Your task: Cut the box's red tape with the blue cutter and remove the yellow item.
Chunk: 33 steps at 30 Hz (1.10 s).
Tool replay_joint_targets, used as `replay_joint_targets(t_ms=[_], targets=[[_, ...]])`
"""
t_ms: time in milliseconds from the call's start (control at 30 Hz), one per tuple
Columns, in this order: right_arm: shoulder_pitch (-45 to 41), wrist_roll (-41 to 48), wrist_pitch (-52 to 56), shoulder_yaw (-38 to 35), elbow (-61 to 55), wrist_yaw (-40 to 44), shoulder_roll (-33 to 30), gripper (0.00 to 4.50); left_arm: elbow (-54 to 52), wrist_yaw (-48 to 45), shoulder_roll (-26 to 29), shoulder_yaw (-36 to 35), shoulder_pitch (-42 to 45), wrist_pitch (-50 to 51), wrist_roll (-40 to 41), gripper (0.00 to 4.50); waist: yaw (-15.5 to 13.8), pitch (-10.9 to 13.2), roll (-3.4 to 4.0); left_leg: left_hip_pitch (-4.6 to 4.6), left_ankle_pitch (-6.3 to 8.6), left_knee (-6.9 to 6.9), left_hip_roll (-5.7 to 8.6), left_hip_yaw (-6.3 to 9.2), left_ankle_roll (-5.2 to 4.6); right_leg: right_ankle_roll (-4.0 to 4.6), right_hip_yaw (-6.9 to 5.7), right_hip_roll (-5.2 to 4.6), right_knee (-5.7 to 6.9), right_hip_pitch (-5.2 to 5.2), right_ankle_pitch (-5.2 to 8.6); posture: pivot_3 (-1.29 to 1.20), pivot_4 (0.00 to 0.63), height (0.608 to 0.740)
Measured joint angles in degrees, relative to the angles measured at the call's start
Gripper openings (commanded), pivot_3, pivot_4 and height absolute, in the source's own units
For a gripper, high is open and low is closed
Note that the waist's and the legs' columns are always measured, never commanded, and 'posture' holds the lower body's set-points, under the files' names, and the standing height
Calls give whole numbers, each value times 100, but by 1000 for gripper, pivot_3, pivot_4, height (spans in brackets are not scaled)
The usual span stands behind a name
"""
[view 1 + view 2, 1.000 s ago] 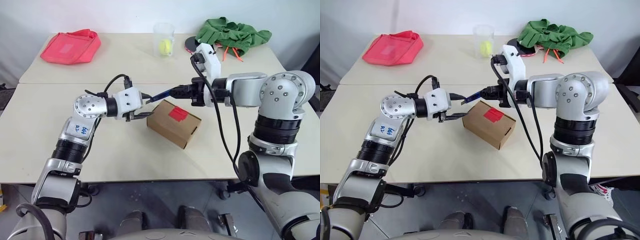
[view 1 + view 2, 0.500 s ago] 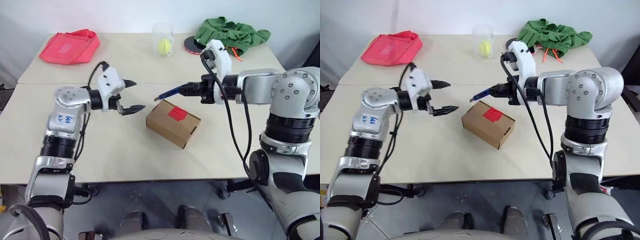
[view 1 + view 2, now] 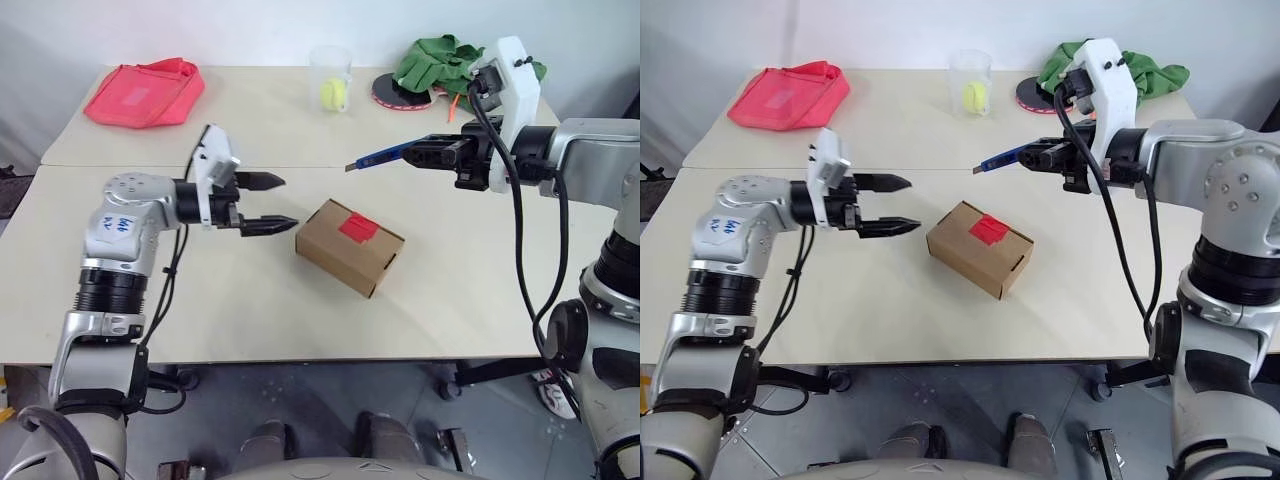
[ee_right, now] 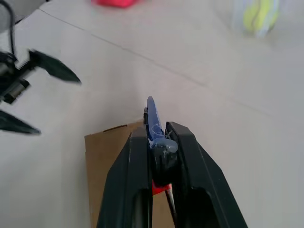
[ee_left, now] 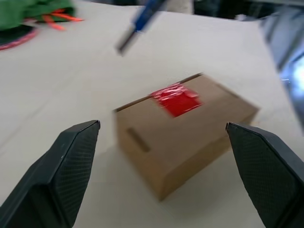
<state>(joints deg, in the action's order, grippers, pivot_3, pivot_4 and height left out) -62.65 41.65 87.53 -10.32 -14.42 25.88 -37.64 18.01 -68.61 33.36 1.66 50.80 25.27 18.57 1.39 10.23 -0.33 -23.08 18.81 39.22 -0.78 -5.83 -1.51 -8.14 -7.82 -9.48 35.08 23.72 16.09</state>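
the right gripper is clamped on the blue cutter, which juts level out of the jaws with its tip raised above the table and well apart from the box. the box sits below and a little ahead of that tip, flaps shut, with the red tape lying across its top seam; in the left wrist view the patch looks whole, though that picture is blurred and a fine slit cannot be ruled out. beyond the box from the cutter, the left gripper hangs with its fingers spread wide and nothing in them, aimed at the carton's near end and just short of touching it. judging by this, the cutter is in hand but the cut itself seems not made, and the flaps are not yet opened; the yellow item is presumably inside and has not come out. what looks due next is bringing the blade down onto the tape while the free gripper steadies the box. the surface is two pale tabletops butted together, the seam running under the cutter. behind the tool stand a clear cup with a yellow-green ball, a pink-red bag far past the tip, and green cloth by the cutter's handle end, all before a plain light wall.
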Motion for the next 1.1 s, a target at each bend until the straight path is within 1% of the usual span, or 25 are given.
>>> replay_joint_targets(t_ms=[67, 167, 300, 433, 633, 733, 867, 1100], targets=[[438, -57, -463, 164, -337, 189, -361, 176, 4, -99, -155, 122, 31, 12, 11, 4500, -9, 0, 0, 0, 0, 0, 0, 0, 0, 0, -1, 0, -3, 0, 0, 0, 150, 740], [941, -208, -1016, 250, -587, 381, -614, 176, 129, -205, -335, 296, 174, -5, -20, 4500, -8, 1, -2, 0, 0, 1, 0, -7, 0, 0, 4, 0, -4, 0, 0, 0, 150, 740], [1256, -267, -1548, 245, -798, 537, -789, 176, 523, -281, -503, 537, 571, -168, -161, 4500, -8, 2, -3, 2, 0, 3, -2, -9, 0, 0, 5, 1, -3, 0, 0, 0, 150, 740], [1579, -238, -1702, 75, -1002, 592, -918, 176, 1065, -385, -619, 669, 890, -358, -354, 4500, -23, 3, -4, 1, 0, 3, -1, -11, -1, 0, 6, 1, -5, 0, 0, 0, 150, 740], [1750, 104, -1703, -334, -1427, 563, -912, 176, 1534, -583, -619, 948, 1177, -374, -673, 4500, -53, 2, -4, 2, 0, 3, -1, -11, -1, 0, 7, 1, -4, 0, 0, 0, 150, 740], [1862, 240, -1620, -399, -1560, 452, -904, 176, 1790, -507, -641, 1084, 1196, -427, -948, 3887, -111, 3, -5, 1, -1, 9, -1, -11, -1, 0, 8, 1, -4, 0, 0, 0, 150, 740], [1908, 341, -1594, -403, -1672, 309, -899, 176, 1900, -409, -712, 1059, 1304, -364, -991, 2618, -162, 4, -7, -7, -1, 22, -2, -6, -2, 0, 6, 1, -2, 0, 0, 0, 150, 740], [1949, 492, -1594, -405, -1706, 200, -901, 176, 1673, -503, -711, 1007, 1410, -86, -981, 431, -178, 4, -7, -10, 1, 33, -2, -6, -4, -1, 7, 1, 1, -1, 0, 0, 150, 740]])
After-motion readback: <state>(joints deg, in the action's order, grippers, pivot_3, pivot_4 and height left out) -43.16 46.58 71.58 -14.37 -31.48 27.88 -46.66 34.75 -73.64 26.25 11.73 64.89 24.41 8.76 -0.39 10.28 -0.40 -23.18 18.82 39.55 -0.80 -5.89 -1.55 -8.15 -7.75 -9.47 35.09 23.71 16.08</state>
